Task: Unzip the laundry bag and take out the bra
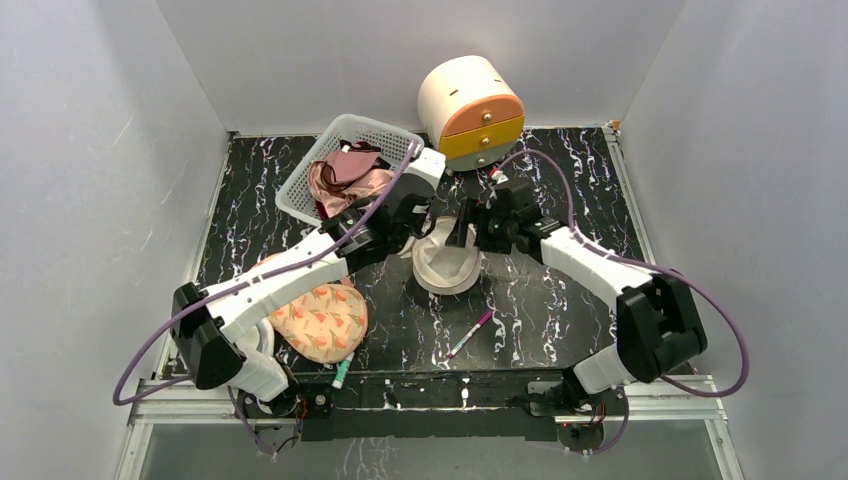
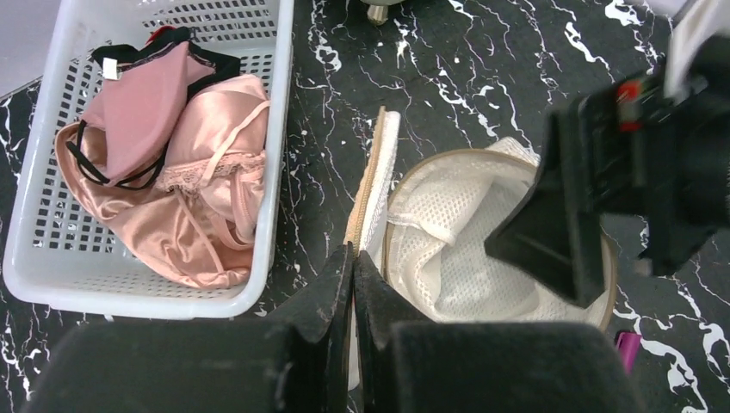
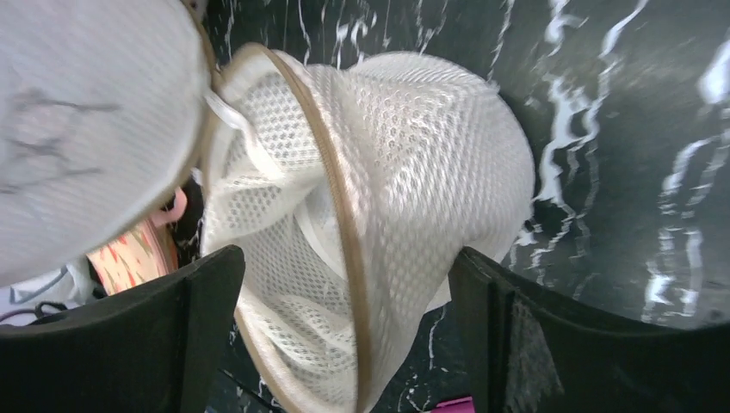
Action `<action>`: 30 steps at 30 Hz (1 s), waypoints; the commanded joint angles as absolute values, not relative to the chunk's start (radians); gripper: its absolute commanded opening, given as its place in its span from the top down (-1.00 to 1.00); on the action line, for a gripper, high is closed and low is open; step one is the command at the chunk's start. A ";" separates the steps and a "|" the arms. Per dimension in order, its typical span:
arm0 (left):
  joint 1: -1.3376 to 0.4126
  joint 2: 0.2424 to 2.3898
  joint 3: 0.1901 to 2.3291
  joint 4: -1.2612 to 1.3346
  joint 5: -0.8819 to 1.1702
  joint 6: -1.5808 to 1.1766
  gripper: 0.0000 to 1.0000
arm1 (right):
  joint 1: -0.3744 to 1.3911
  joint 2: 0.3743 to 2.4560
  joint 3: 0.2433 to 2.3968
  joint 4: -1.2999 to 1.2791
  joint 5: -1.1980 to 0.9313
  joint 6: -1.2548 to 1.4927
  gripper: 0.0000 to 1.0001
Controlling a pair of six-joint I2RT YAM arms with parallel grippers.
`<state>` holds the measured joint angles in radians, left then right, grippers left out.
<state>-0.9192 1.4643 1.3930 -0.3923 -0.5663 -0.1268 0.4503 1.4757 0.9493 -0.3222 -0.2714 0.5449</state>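
Currently the laundry bag [image 1: 447, 262] sits mid-counter [image 1: 560, 300], zip undone, its lid flap stood on edge and pinched in the fully closed left end effector [image 2: 353, 258]. The right end effector [image 3: 340, 267] hangs spread wide over the open mouth, gripping nothing; only white mesh shows inside, no bra visible. Risk: right fingers [image 3: 185, 310] close on lining instead, dragging the light bag and tugging the flap from the left pinch.
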 commanded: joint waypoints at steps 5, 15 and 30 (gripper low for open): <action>-1.014 1.548 1.389 -0.332 -0.654 -0.095 1.00 | 0.366 1.085 0.966 -0.352 0.024 0.555 -0.96; -1.069 1.678 1.393 -0.283 -0.535 -0.111 1.00 | 0.366 0.652 1.024 -0.395 0.446 0.493 -0.96; -1.048 2.007 1.480 -0.235 -0.069 -0.350 1.00 | 0.365 0.624 1.013 -0.351 0.341 0.448 -0.96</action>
<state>-1.0573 1.9617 1.4597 -0.2543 -0.2035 -0.2779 0.3645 0.6296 1.0000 -0.3862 0.3645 0.4679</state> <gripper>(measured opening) 0.007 0.980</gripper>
